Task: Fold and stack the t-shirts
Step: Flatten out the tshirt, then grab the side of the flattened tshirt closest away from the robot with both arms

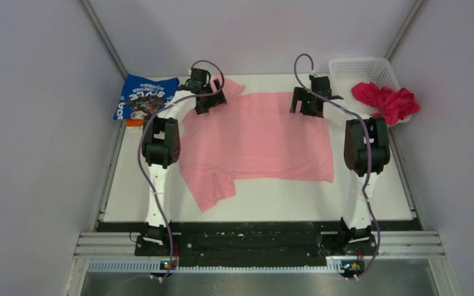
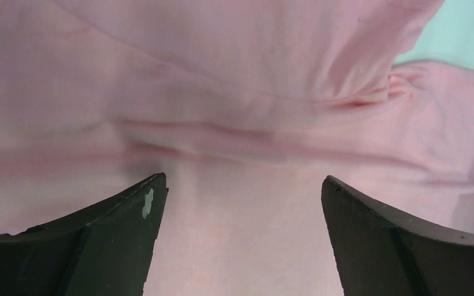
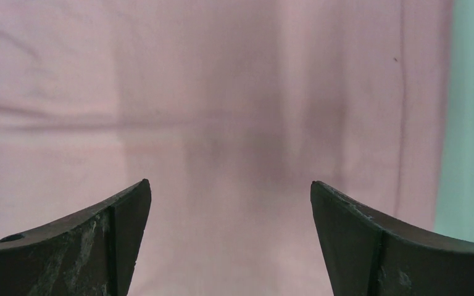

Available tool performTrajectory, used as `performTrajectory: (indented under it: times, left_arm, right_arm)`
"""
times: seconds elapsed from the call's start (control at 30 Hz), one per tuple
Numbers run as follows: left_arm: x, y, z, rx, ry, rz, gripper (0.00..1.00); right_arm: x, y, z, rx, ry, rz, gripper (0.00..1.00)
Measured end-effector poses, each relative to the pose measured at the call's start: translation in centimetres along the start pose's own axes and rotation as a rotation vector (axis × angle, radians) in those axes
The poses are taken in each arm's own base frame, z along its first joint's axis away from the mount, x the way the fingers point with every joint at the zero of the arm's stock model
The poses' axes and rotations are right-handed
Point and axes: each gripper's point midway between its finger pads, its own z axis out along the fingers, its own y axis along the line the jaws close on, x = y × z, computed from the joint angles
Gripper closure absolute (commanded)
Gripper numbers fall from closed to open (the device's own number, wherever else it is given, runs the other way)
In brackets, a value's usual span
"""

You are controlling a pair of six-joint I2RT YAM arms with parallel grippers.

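Across table: light pink t-shirt (image 1: 265,135) (both sleeves splayed).

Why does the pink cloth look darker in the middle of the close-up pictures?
Right wrist view: a soft grey shadow falls on the light pink t-shirt ahead of the open right gripper. Left wrist view: creases by the left gripper cast darker bands. Top external view: even light, no glare.

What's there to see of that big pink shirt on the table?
The light pink t-shirt is plain soft cloth, spread nearly flat on the white table, lying sideways. One short sleeve points toward the near left, the other lies spread out at the far left. Both arms' jaws stand open over its far edge; contact cannot be told.
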Motion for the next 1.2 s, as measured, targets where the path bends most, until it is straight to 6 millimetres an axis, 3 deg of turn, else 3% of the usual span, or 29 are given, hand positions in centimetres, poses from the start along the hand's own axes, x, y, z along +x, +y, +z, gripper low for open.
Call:
performTrajectory:
  times: [0.07,0.17,0.3,0.37,0.5,0.63,0.8,0.9,0.97,1.2]
  left_arm:
    - [0.6,-0.1,-1.0,-0.001,0.008,0.004,0.01]
    - [2.1,-0.6,-4.3,-0.001,0.022,0.016,0.01]
    - [4.8,-2.0,-12.2,0.020,-0.006,0.038,0.01]
    - [6.3,-2.6,-16.6,0.040,-0.049,0.037,0.01]
    - [10.9,-1.6,-22.1,0.035,-0.075,0.009,0.01]
    - [18.0,2.6,-23.3,-0.076,0.034,-0.021,0.07]
    - [26.2,8.2,-25.3,-0.253,0.200,-0.016,0.22]
    - [28.8,10.0,-27.0,-0.285,0.238,-0.030,0.34]
    - [30.0,10.7,-27.6,-0.292,0.257,-0.040,0.37]
    - [33.4,11.9,-27.4,-0.346,0.371,-0.020,0.46]
  right_arm:
    - [-0.1,0.2,-2.3,-0.007,-0.011,0.001,0.01]
    - [-0.6,0.5,-6.6,-0.020,-0.060,0.005,0.01]
    - [-0.1,0.3,-13.1,-0.027,-0.155,0.036,0.01]
    - [1.9,-0.3,-15.6,-0.019,-0.184,0.067,0.01]
    - [6.0,-1.6,-18.6,-0.005,-0.185,0.121,0.01]
    - [7.6,-2.3,-20.7,0.005,-0.223,0.183,0.01]
    - [8.6,-3.2,-21.9,0.030,-0.271,0.251,0.01]
    - [9.4,-4.0,-22.0,0.064,-0.282,0.288,0.01]
    - [9.8,-4.4,-21.9,0.082,-0.279,0.302,0.01]
    - [10.0,-4.7,-21.7,0.101,-0.278,0.325,0.01]
